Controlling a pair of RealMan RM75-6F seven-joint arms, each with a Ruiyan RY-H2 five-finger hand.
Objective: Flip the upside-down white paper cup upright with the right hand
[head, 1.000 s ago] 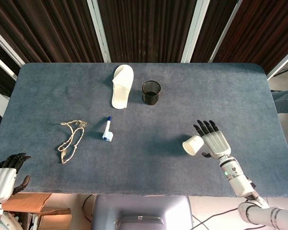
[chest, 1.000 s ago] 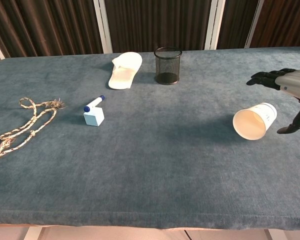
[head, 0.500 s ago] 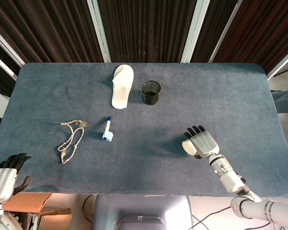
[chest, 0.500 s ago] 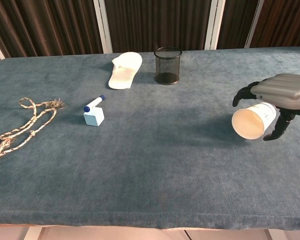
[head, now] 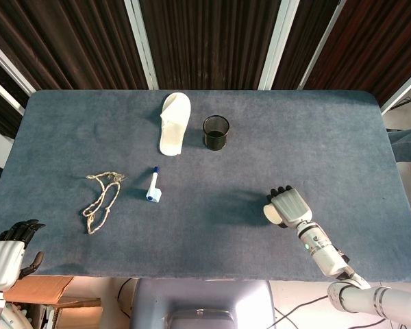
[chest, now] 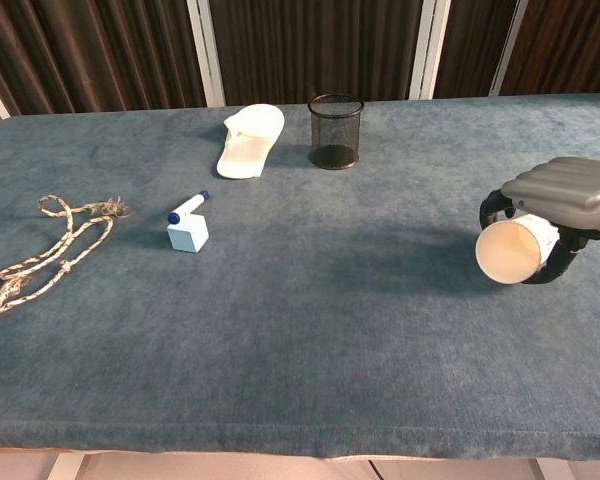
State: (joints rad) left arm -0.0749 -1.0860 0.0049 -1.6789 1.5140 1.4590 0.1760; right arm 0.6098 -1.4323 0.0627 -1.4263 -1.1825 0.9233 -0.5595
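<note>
White paper cup (chest: 513, 251) lay sideways at the frame's right, mouth facing the camera, the right hand (chest: 563, 199) curled over it, fingers wrapped around its sides.

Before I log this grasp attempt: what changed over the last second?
The right hand moved in over the white paper cup and closed around it; the cup lies on its side, mouth toward the chest camera. The left hand, slipper, mesh pot, marker and rope stayed put.
</note>
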